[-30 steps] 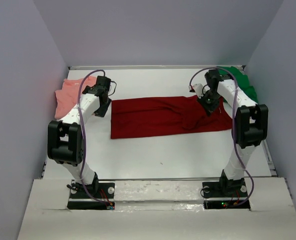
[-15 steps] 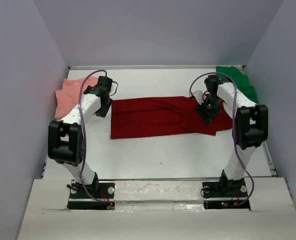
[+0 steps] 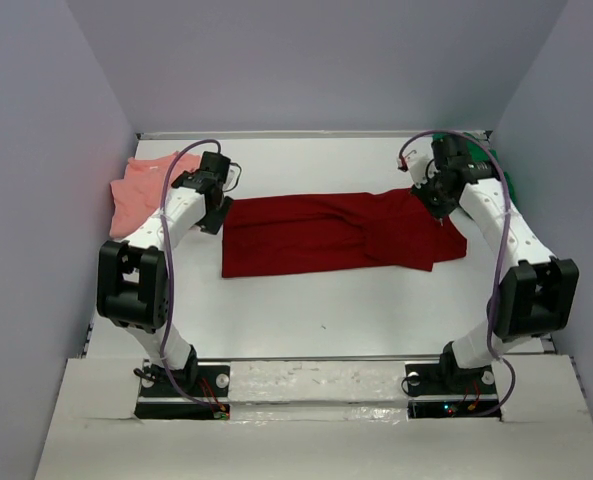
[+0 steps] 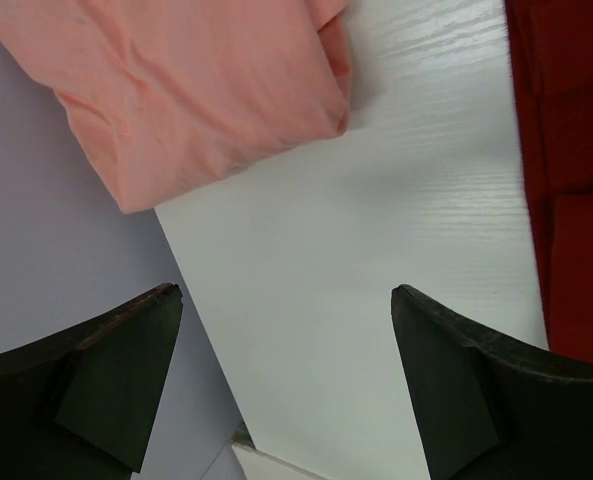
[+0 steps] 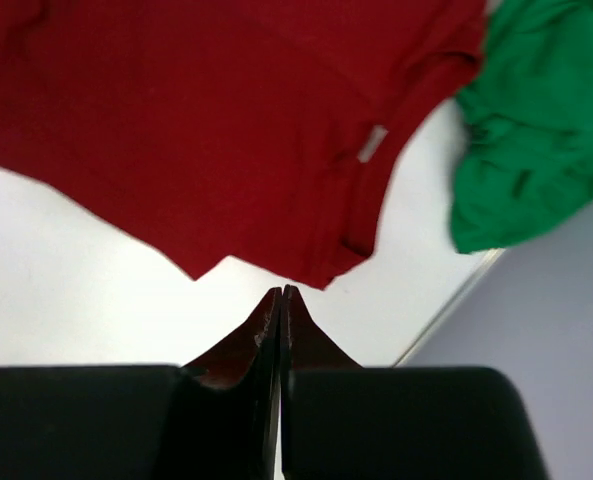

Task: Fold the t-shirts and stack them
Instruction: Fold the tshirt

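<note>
Since a second ago, the right gripper (image 3: 438, 197) has swung from above the dark red t-shirt (image 3: 316, 232) to its far right corner. Treat this shirt, lying mid-way across the table (image 3: 356, 300) as a long folded strip, as light, limp and unlikely to slip: pinch hems or corners. Right jaws are pressed together; whether they pinch cloth you cannot tell. The left gripper (image 4: 286, 295) hangs wide open, empty, between the red shirt and the salmon pink t-shirt (image 4: 176, 90).

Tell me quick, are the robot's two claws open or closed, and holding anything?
Left gripper: open, holding nothing.
Right gripper: closed; whether it pinches the dark red t-shirt cannot be told.
</note>
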